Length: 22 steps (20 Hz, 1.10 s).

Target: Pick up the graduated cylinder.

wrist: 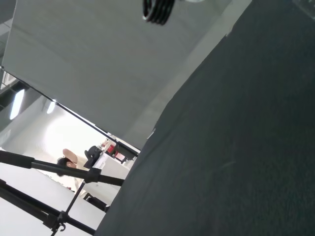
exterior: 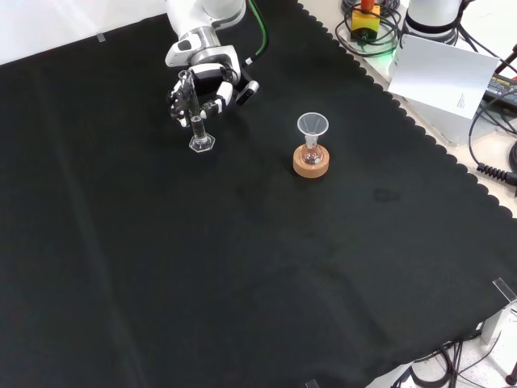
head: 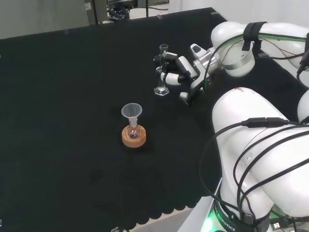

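The hand (head: 181, 73) had its fingers curled around the cylinder (head: 162, 72). The cylinder was thin clear glass and stood up straight, its flat foot on the black counter (head: 72, 121) (a flask (head: 133, 129) with a funnel stood well apart).

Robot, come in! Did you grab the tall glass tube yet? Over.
Hand curled round the graduated cylinder. Cylinder upright, base on the cloth or barely off it. Flask with funnel on cork ring stands apart, not in the way.
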### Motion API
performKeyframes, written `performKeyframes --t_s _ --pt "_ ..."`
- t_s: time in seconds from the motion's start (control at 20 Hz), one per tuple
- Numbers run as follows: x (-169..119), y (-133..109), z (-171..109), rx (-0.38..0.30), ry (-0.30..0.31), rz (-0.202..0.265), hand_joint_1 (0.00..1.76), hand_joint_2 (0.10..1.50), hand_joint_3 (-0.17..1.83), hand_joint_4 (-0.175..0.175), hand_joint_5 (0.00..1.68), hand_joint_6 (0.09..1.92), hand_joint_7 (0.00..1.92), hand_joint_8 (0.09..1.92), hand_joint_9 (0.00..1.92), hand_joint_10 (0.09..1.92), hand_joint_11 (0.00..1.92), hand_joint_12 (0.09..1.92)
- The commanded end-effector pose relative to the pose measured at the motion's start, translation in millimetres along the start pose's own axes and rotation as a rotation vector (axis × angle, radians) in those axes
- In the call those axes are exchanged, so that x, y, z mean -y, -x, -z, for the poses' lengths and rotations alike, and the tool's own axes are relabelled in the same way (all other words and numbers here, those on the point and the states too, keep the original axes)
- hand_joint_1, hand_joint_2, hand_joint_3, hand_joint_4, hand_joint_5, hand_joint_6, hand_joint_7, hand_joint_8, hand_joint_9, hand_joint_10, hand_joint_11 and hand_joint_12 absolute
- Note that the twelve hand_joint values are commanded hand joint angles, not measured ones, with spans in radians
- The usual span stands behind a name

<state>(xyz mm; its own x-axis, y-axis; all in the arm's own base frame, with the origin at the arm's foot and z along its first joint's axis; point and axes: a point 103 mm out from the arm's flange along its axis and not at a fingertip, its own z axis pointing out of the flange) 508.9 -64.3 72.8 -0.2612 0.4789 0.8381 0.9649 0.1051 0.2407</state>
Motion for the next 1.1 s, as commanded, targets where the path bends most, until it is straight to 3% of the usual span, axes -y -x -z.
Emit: performKeyframes --t_s 0.05,0.15,0.5,0.6,0.7,1.1 --pt "0 -5 2 0.082 -0.01 0.002 1.21 0.97 0.63 -0.021 0.74 0.79 0.68 0.76 1.02 0.4 0.9 1.01" --pt "-1 -10 8 0.173 -0.026 0.017 1.23 0.99 0.63 -0.036 0.8 0.81 0.71 0.79 1.06 0.42 0.94 0.96" --pt "-7 -29 35 0.352 -0.108 0.049 1.29 1.0 0.61 -0.078 0.89 0.82 0.86 0.74 1.19 0.35 1.1 0.86" --pt "-9 -35 42 0.395 -0.144 0.05 1.17 1.09 0.33 -0.142 0.81 1.15 0.88 0.73 1.21 0.33 1.12 0.84" --pt "-8 -40 48 0.437 -0.177 0.051 1.12 1.16 0.16 -0.168 0.78 1.29 0.89 0.72 1.23 0.3 1.14 0.83" --pt "2 -66 66 0.543 -0.272 0.039 1.11 1.21 0.06 -0.175 0.77 1.32 0.9 0.71 1.25 0.28 1.15 0.82"
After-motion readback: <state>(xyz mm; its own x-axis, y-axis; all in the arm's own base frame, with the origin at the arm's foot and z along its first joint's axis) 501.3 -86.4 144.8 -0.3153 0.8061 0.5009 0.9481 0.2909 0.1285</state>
